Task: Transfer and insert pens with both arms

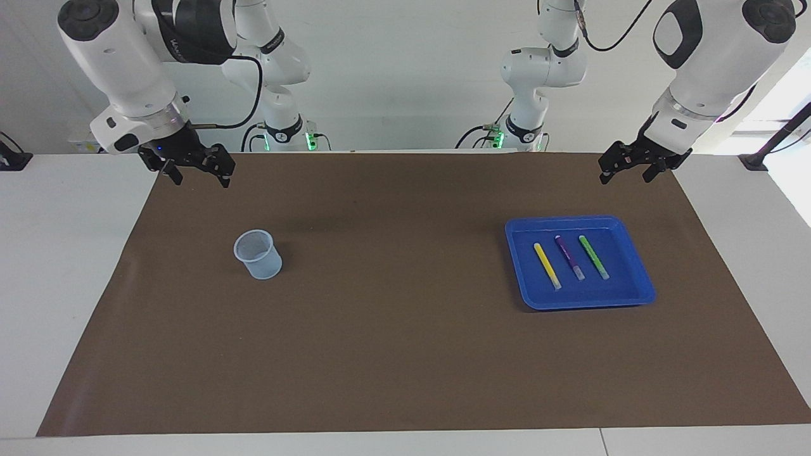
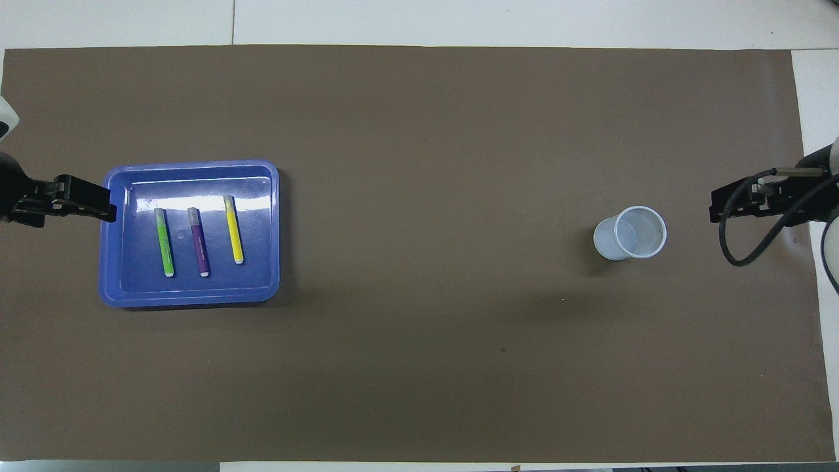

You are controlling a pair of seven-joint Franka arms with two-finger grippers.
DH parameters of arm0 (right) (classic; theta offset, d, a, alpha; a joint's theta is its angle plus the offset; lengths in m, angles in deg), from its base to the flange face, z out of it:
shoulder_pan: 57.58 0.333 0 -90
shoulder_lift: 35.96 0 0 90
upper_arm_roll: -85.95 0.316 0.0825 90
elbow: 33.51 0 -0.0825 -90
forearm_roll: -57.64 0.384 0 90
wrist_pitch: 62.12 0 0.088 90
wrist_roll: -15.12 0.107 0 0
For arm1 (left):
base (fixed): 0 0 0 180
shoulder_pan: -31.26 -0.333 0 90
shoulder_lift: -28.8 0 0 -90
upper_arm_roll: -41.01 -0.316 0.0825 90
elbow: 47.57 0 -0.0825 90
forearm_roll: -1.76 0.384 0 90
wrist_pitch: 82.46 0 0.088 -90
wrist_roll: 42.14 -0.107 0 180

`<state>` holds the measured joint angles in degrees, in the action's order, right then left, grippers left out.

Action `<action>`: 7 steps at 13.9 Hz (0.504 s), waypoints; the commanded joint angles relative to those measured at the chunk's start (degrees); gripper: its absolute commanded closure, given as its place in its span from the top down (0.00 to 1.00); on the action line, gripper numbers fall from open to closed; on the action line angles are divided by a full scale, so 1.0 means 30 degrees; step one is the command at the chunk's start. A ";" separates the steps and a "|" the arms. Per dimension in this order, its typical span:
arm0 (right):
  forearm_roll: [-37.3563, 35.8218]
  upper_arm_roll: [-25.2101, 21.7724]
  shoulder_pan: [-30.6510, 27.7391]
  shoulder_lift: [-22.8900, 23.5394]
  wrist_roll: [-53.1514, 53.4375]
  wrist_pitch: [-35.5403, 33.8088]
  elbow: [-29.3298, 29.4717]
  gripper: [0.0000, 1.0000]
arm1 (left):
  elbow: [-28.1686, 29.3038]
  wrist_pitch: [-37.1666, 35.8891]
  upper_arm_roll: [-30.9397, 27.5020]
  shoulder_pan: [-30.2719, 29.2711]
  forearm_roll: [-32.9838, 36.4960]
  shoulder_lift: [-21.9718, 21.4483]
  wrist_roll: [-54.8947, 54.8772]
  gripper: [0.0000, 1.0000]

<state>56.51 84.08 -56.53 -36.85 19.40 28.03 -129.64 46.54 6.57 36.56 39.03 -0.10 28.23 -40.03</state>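
Three pens lie side by side in a blue tray (image 1: 624,253) (image 2: 190,165) toward the left arm's end of the table: yellow (image 1: 547,266) (image 2: 233,229), purple (image 1: 569,258) (image 2: 198,241) and green (image 1: 593,256) (image 2: 164,241). A clear plastic cup (image 1: 258,254) (image 2: 630,233) stands upright and empty toward the right arm's end. My left gripper (image 1: 627,176) (image 2: 98,200) hangs open and empty in the air over the mat by the tray's outer rim. My right gripper (image 1: 199,179) (image 2: 718,208) hangs open and empty over the mat beside the cup. Neither touches anything.
A brown mat (image 1: 405,329) covers most of the white table (image 1: 57,266). The white bases of my two arms with green lights (image 1: 285,126) (image 1: 519,126) stand at the robots' edge. A black cable (image 2: 741,242) loops off the right wrist.
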 commanded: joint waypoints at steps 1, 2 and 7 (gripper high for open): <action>0.0055 0.0154 -0.0234 -0.0261 -0.0344 -0.0198 -0.0183 1.00 | 0.0210 0.0149 0.0077 -0.0157 -0.0199 -0.0250 0.0000 1.00; 0.0055 0.0154 -0.0234 -0.0261 -0.0373 -0.0198 -0.0183 1.00 | 0.0210 0.0120 0.0076 -0.0244 -0.0199 -0.0250 -0.0029 1.00; 0.0055 0.0154 -0.0234 -0.0261 -0.0373 -0.0198 -0.0183 1.00 | 0.0181 0.0120 0.0076 -0.0098 -0.0170 -0.0250 0.0058 1.00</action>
<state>56.51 84.08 -56.53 -36.85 19.40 28.03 -129.64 46.54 6.57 36.55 39.02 -0.10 28.23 -40.03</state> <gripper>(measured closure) 0.000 0.000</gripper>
